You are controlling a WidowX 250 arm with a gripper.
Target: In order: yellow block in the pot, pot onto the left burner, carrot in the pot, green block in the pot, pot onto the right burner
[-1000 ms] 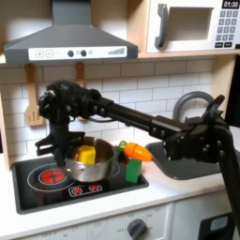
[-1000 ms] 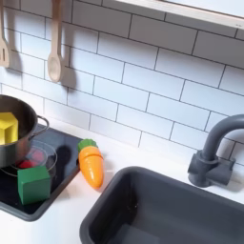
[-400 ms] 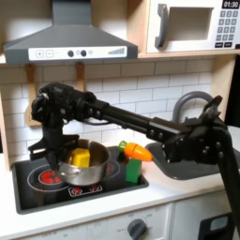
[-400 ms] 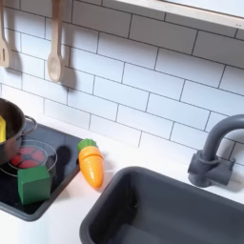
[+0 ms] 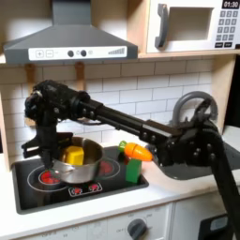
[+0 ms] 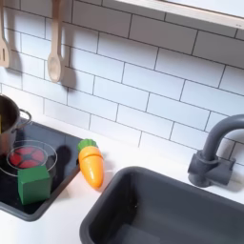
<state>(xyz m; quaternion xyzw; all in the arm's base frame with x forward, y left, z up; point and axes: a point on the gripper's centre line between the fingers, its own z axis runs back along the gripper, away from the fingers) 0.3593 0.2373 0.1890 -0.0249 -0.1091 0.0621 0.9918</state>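
Pincer [image 5: 49, 157] grips the shiny round steel pot [image 5: 75, 162], yellow block [image 5: 74, 153] inside, red-ringed left burner [image 5: 45, 174] just beneath.

In the second exterior view the pot [image 6: 8, 118] is cut off by the left edge. In the first exterior view the pot [image 5: 77, 165] hides the end effector [image 5: 49, 159], so its jaws cannot be read.

The round steel pot [image 5: 77, 164] has a shiny, mirror-like metal wall. The black cooktop [image 6: 57, 152] looks smooth and glossy. The orange carrot [image 6: 91, 165], small yellow block [image 5: 73, 154] and green cuboid block [image 6: 33, 184] read as smooth plastic. At 10 o'clock in the second exterior view hangs a matt wooden spoon [image 6: 55, 57].
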